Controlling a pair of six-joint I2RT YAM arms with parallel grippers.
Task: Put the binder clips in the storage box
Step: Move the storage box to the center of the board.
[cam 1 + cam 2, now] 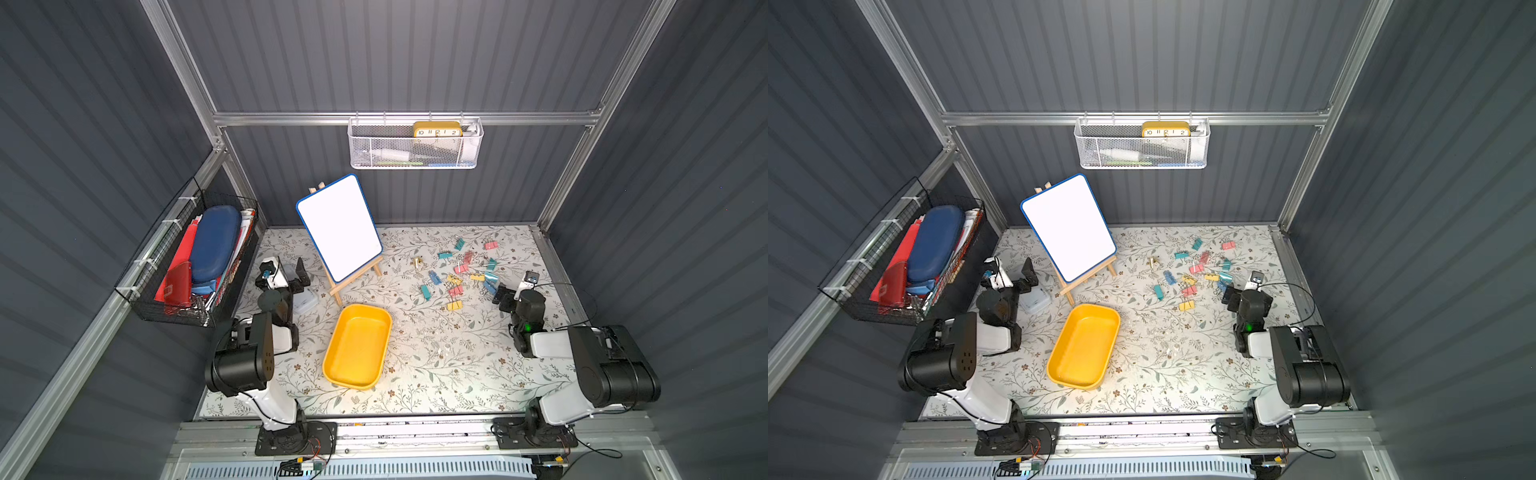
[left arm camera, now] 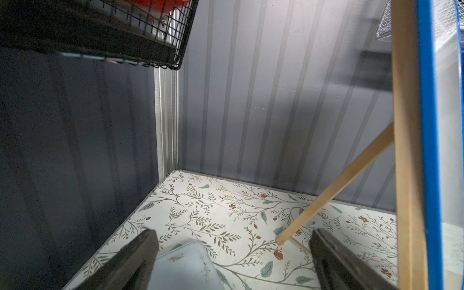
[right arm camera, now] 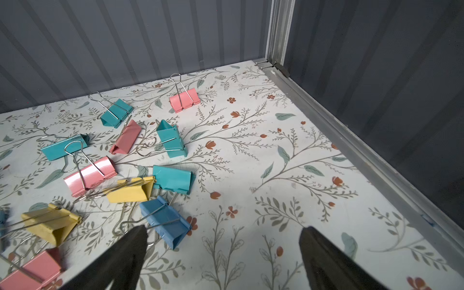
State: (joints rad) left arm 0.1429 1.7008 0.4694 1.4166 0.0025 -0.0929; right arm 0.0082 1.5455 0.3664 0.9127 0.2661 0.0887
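Several binder clips (image 1: 461,270) in teal, blue, pink and yellow lie scattered at the back right of the floral table, seen in both top views (image 1: 1196,270). The storage box (image 1: 357,347), a shallow yellow tray, lies empty near the table's middle (image 1: 1084,347). My right gripper (image 1: 500,296) is open at the near right edge of the clips. In the right wrist view it (image 3: 223,233) has only bare table between its fingers, and a blue clip (image 3: 164,221) lies just beside one fingertip. My left gripper (image 1: 296,277) is open at the left and holds nothing (image 2: 233,241).
A small translucent lidded box (image 2: 185,266) lies under my left gripper. A whiteboard on a wooden easel (image 1: 338,228) stands at the back, just right of it. A black wire basket (image 1: 187,266) hangs on the left wall and a white mesh basket (image 1: 415,143) on the back wall.
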